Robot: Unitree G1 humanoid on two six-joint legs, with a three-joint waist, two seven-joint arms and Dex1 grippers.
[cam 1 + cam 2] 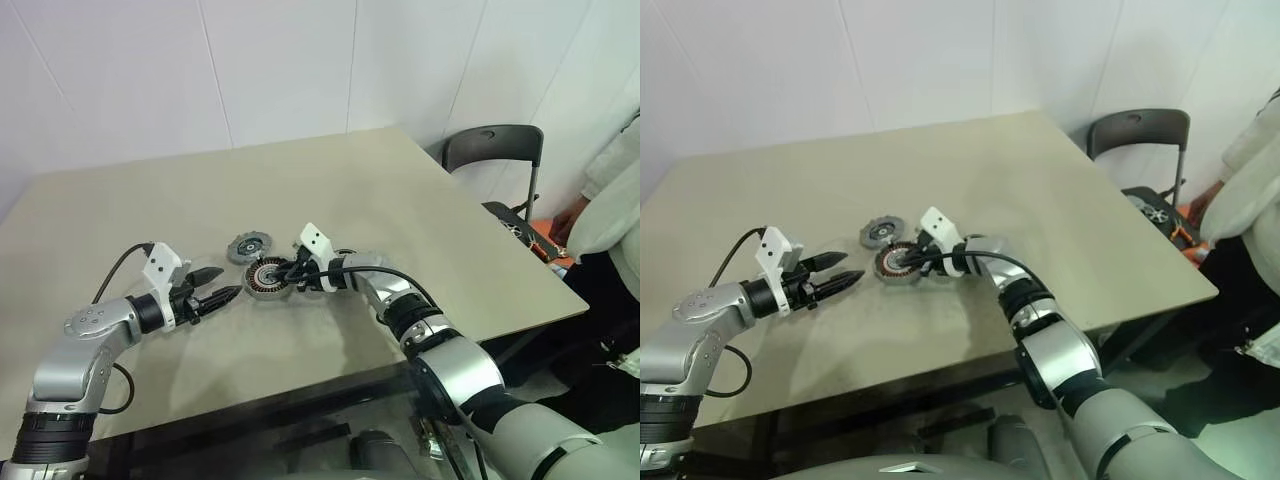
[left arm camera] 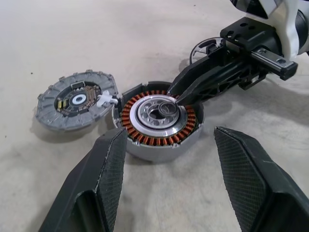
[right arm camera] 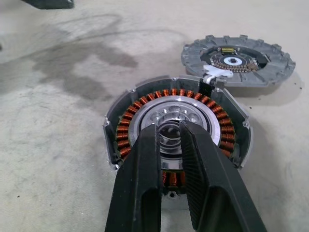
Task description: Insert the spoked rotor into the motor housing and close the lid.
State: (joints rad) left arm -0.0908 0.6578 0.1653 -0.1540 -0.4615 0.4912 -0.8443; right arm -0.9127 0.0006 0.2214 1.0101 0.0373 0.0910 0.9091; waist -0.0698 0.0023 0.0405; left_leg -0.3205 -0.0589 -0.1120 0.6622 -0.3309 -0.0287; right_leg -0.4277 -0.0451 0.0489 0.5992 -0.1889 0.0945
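Observation:
The motor housing (image 2: pixel 145 150) with its ring of copper windings lies near the middle of the table (image 1: pixel 420 200). A silver hub with round openings, part of the housing, sits inside the copper ring; the spoked rotor lies on the table behind my right gripper. My right gripper (image 3: pixel 169 126) reaches in from the right and is nearly shut, with its fingertips at the small ring in the housing's centre. The lid (image 2: pixel 72 104), a flat grey disc, lies touching the housing's far left side. My left gripper (image 1: pixel 229 282) hovers open just left of the housing, and its fingers (image 2: pixel 104 179) point at it without touching.
A dark folding chair (image 1: pixel 495 150) stands past the table's right corner, and a person in light clothing (image 1: pixel 612 200) sits beyond it. The table's near edge (image 1: pixel 300 395) runs close below both arms.

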